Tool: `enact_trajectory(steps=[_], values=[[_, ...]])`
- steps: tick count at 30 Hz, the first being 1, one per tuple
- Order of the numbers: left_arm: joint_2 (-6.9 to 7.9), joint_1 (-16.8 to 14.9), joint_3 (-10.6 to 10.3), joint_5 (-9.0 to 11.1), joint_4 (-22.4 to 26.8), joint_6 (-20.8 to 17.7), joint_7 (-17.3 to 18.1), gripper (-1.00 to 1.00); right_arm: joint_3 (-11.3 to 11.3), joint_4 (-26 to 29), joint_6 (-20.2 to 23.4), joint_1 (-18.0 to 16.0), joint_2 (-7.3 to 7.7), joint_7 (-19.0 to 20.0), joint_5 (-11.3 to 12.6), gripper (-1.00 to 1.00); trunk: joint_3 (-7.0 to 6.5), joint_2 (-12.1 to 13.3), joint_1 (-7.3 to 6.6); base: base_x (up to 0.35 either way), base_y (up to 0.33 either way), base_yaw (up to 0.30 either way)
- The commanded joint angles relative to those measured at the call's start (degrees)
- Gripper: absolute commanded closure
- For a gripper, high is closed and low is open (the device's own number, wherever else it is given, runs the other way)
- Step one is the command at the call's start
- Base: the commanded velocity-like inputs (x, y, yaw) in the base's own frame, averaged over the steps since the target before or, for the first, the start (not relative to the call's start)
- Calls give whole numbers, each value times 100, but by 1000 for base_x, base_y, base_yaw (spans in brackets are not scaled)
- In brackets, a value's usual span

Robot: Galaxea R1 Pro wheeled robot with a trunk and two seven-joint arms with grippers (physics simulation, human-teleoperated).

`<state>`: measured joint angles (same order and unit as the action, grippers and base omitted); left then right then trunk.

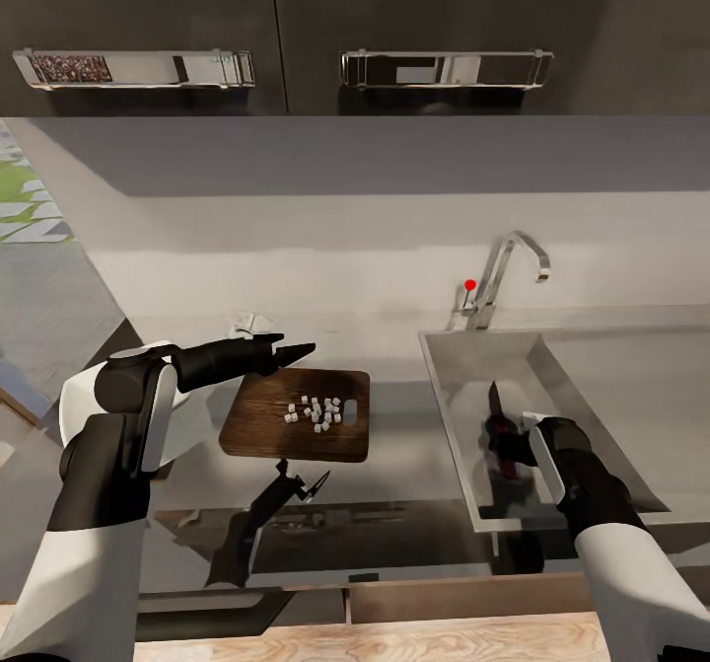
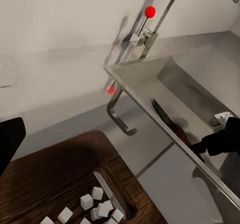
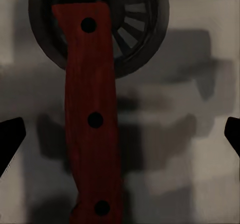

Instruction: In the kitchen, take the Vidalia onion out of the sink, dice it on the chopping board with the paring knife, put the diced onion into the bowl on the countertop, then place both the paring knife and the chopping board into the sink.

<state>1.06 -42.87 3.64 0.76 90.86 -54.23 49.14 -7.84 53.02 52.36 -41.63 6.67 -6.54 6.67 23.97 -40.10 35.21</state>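
Observation:
The chopping board (image 1: 266,425) lies on the countertop (image 1: 394,415) left of the sink (image 1: 592,366), with several tiny white onion dice (image 1: 316,412) heaped on it. The left wrist view shows the same dice (image 2: 100,204) on the board (image 2: 45,179). My left gripper (image 1: 301,350) hovers open over the board's back edge; one finger (image 2: 10,139) shows. Inside the sink, my right gripper (image 1: 505,445) stands open over the paring knife (image 1: 494,401). Its red handle (image 3: 92,119) lies between the spread fingers, touching neither. A white shape (image 1: 251,325) behind my left forearm may be the bowl, mostly hidden.
The chrome faucet (image 1: 508,267) with its red knob (image 1: 470,285) rises behind the sink's back left corner. A round drain (image 3: 145,29) sits under the knife handle. Dark wall cabinets (image 1: 296,31) hang above. The counter's front edge runs below the board.

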Motion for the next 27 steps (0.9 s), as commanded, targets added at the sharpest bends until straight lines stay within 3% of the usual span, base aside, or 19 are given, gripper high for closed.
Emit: enact_trajectory(steps=[1,4,6,13,15,20,22,27], values=[[0,-5,5,6,2,-43,17,-100,2,15,20,-3,1,-52,62,-100,7,-6,1,0,0,0],[0,-5,5,8,2,-43,16,-100,-2,222,20,-3,1,-42,69,-100,7,-6,1,0,0,0],[0,-9,5,7,2,-43,16,-100,4,896,28,1,-15,-27,76,-100,7,-6,1,0,0,0],[0,-4,5,11,2,-43,20,-100,16,1820,98,21,-50,-23,151,-100,7,-6,1,0,0,0],[0,-8,5,12,2,-43,19,-100,18,2320,436,35,-64,-23,157,-100,7,-6,1,0,51,0],[0,-3,5,10,1,-43,16,-100,-11,2799,706,40,-69,21,165,-100,7,-6,1,0,133,0],[0,-6,5,9,-1,-43,16,-100,-12,3018,724,40,-68,101,167,-100,7,-6,1,0,141,0],[40,-5,9,5,1,-55,16,-100,-7,3191,738,-59,-61,823,177,-100,7,-6,1,0,212,0]])
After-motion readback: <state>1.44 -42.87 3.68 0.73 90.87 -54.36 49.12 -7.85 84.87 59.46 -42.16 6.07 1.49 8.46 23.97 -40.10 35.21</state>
